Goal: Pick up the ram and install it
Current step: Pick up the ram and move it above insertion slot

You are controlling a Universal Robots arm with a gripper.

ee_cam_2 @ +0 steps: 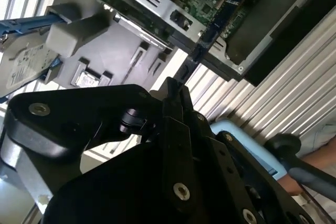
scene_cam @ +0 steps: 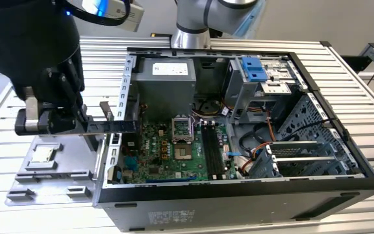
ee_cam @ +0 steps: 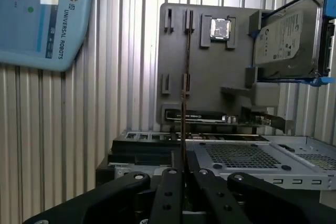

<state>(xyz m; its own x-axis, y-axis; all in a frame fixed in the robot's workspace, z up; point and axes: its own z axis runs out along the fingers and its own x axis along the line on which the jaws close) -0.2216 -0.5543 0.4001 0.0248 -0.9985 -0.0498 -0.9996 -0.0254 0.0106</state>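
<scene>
My gripper (scene_cam: 88,127) is shut on the ram (scene_cam: 119,126), a thin dark stick held level. It juts from the fingers towards the exterior view's right, over the left wall of the open computer case (scene_cam: 117,146). The black memory slots (scene_cam: 213,152) lie on the green motherboard (scene_cam: 167,156), well to the right of the stick's tip. The first wrist view has the ram (ee_cam: 183,103) edge-on, rising from between the black fingers (ee_cam: 168,184). The ram (ee_cam_2: 197,51) also reaches from the gripper (ee_cam_2: 176,90) towards the case edge in the second wrist view.
A grey fixture tray (scene_cam: 41,173) beside the case carries a small square chip (ee_cam: 220,29) and a silver hard drive in a blue frame (ee_cam: 287,40). A light blue pendant (ee_cam: 42,14) lies on the slatted table, with a person's hand (ee_cam_2: 315,158) near it. Power supply (scene_cam: 167,83) and drive cage (scene_cam: 258,78) fill the case's far side.
</scene>
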